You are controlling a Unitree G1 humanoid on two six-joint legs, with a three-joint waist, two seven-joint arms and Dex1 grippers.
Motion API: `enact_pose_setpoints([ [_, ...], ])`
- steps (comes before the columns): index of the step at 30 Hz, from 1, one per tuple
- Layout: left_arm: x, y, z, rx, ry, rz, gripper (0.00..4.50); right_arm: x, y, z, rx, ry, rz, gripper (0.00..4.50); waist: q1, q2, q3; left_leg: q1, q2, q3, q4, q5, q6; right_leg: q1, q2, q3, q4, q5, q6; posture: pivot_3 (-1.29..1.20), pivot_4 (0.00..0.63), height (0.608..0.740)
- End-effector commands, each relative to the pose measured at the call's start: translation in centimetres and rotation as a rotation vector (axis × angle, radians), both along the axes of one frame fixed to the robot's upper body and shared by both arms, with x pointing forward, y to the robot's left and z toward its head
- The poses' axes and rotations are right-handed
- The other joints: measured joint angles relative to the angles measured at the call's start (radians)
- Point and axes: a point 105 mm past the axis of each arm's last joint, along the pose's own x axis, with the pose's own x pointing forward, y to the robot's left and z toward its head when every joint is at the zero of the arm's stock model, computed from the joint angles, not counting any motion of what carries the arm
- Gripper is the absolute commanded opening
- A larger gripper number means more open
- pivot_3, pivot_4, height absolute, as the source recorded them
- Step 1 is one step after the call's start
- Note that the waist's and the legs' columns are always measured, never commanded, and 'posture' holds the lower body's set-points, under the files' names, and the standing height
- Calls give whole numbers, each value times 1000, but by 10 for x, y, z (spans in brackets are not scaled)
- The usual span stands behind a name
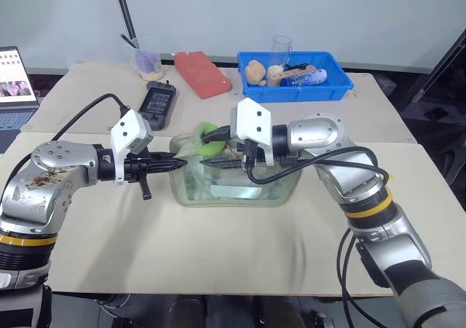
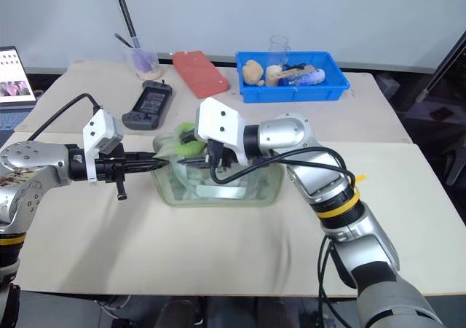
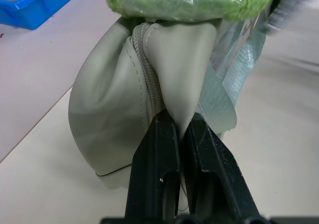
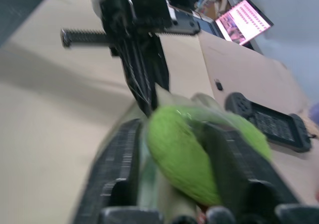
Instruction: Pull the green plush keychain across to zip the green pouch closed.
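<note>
Both tools at the green pouch (image 1: 233, 186), mid-surface.

I see my left tool (image 3: 183, 134) pinched shut on the pouch's end fabric beside the zipper seam. My right tool (image 4: 174, 149) reaches in from the opposite side, its fingers straddling the green plush keychain (image 4: 182, 152) at the pouch's top; I cannot tell whether it grips. The blue bin (image 1: 338, 91) sits behind.

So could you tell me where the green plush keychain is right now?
In the head views the green plush keychain sits at the green pouch's left end, between the right gripper's fingers, near the left gripper.
</note>
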Motion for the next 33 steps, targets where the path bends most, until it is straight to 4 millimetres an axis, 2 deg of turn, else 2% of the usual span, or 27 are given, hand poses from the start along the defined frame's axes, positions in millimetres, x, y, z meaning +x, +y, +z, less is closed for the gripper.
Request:
enact_pose_setpoints([
  [1, -1, -4, 12, 1, -54, -15, 0, -3, -3, 20, 54, -52, 4, 553, 0, 0, 0, 0, 0, 0, 0, 0, 0, 0, 0, 0, 0, 0, 0, 0, 150, 740],
  [2, -1, -4, 13, -3, -56, -15, 0, -2, -5, 23, 60, -55, 0, 201, 0, 0, 0, 0, 0, 0, 0, 0, 0, 0, 0, 0, 0, 0, 0, 0, 150, 740],
  [3, 0, -5, 14, -10, -59, -15, 0, -2, -7, 25, 66, -55, -4, 35, 1, 0, 0, 0, 0, 0, 0, 0, 0, 0, 0, 0, 0, 0, 0, 0, 150, 740],
  [8, 1, -8, 13, -20, -57, -19, 0, 4, -37, 54, 208, 26, -89, 35, 2, 0, 0, -1, 0, 0, 0, 0, 0, 0, 0, 0, 0, 0, 0, 0, 150, 740],
  [11, 3, -3, 10, -2, -59, -1, 0, 8, -59, 62, 232, 51, -153, 35, 2, 0, 0, -1, 0, 0, 0, 0, 0, 0, 0, 0, 0, 1, 1, 0, 150, 740],
  [19, 9, 10, 11, 26, -79, 36, 0, 31, -162, 44, 150, 27, -554, 35, 1, 0, 0, -1, 0, 0, 0, 0, 0, 0, -1, 0, -2, -2, -3, 0, 150, 740],
  [22, 10, 13, 9, 34, -79, 45, 0, 30, -199, 25, 127, 52, -699, 35, 1, 0, 0, 0, 0, 0, -1, 0, 0, 0, -1, 0, -2, -2, -3, 0, 150, 740],
  [24, 10, 13, 8, 32, -78, 46, 0, 28, -212, 5, 128, 99, -758, 35, 0, 0, 0, 0, 0, 0, -1, 0, 0, 1, -1, 0, -2, -2, -3, 0, 150, 740],
  [25, 10, 12, 7, 30, -77, 46, 0, 27, -214, -10, 127, 142, -769, 35, -1, 0, 0, 0, 0, 0, -1, 0, 0, 1, -1, 0, -2, -2, -3, 0, 150, 740],
  [27, 11, 10, 5, 30, -77, 44, 0, 23, -204, -40, 166, 255, -747, 35, -4, -1, -1, 1, 0, 0, -1, 0, 0, 1, 0, 0, -2, -2, -2, 0, 150, 740],
  [30, 11, 9, 4, 29, -75, 40, 0, 23, -183, -69, 217, 350, -713, 35, -8, -1, -1, 2, 0, -1, -1, 0, 0, 2, 0, 1, -1, 0, 1, 0, 150, 740],
  [33, 11, 7, 3, 24, -75, 39, 0, 24, -165, -85, 247, 394, -699, 35, -8, -1, -1, 3, 0, -1, -1, 0, 0, 2, 1, 1, 0, 0, 2, 0, 150, 740],
])
